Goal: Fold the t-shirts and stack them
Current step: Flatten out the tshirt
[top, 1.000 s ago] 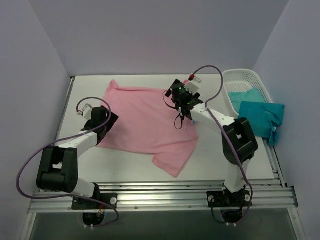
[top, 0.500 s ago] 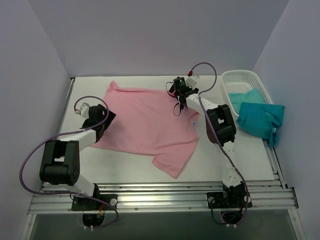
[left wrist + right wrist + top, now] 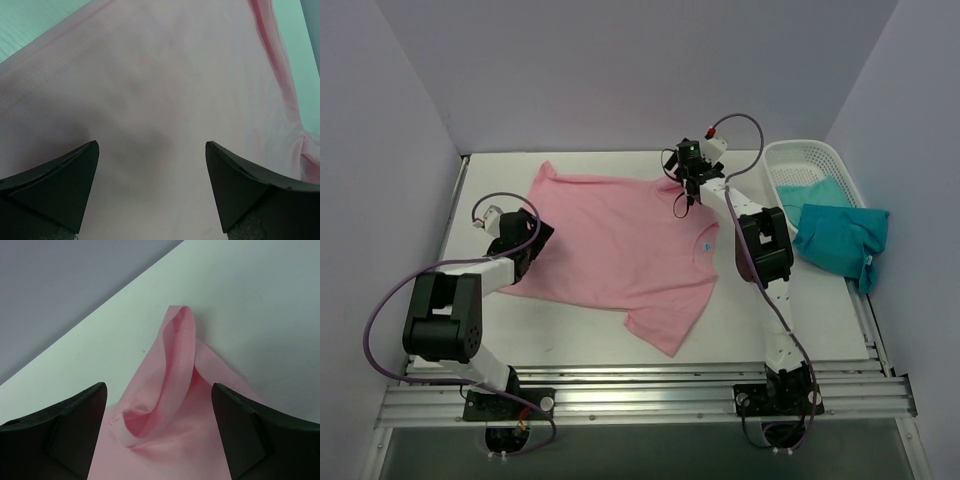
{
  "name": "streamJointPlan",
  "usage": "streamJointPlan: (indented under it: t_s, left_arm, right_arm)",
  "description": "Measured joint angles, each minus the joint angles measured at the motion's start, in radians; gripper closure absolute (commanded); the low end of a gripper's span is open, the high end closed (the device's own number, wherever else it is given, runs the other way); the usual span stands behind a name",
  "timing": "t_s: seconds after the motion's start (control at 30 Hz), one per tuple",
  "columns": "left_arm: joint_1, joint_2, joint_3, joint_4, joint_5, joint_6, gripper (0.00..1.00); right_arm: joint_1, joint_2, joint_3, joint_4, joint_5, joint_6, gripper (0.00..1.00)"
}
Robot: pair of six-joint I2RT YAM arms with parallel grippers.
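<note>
pink shirt [image 3: 615, 245]: spread flat mid-table, slightly wrinkled
long axis: left-right, tilted a bit; neck to the right, hem to the left
neck label [image 3: 705, 246]: small, blue, at the shirt's right edge
sleeves: 1 points near-right, 1 at the far-right corner, bunched into a raised fold [image 3: 175, 365]
left gripper [image 3: 525, 243]: at the hem on the left side; in the wrist view [image 3: 152, 150] the fingers are spread wide over flat pink cloth, gripping nothing
right gripper [image 3: 686, 182]: at the far-right sleeve; in the wrist view [image 3: 157, 390] the fingers are wide apart, the raised fold lies between them, not pinched
teal shirts [image 3: 840, 235]: at the far right, 1 draped over the basket's near rim, more teal inside; count unclear
basket [image 3: 800, 155]: white lattice, far-right corner of the table
table [image 3: 740, 310]: white, flat, metal rail along the near edge
room: plain pale lilac walls on 3 sides
</note>
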Motion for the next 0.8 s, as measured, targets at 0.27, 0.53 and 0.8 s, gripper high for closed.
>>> streamJointPlan:
  t_s: [0.27, 0.53, 0.8]
  left_arm:
    - [0.0, 0.021, 0.0, 0.014, 0.0, 0.001, 0.03]
    - [0.0, 0.034, 0.0, 0.021, 0.008, 0.001, 0.02]
    - [0.0, 0.052, 0.0, 0.048, 0.008, 0.001, 0.02]
  right_arm:
    - [0.011, 0.0, -0.016, 0.008, -0.012, 0.002, 0.18]
    - [0.011, 0.0, -0.043, 0.013, -0.028, 0.009, 0.19]
    - [0.011, 0.021, -0.03, 0.036, -0.05, 0.017, 0.28]
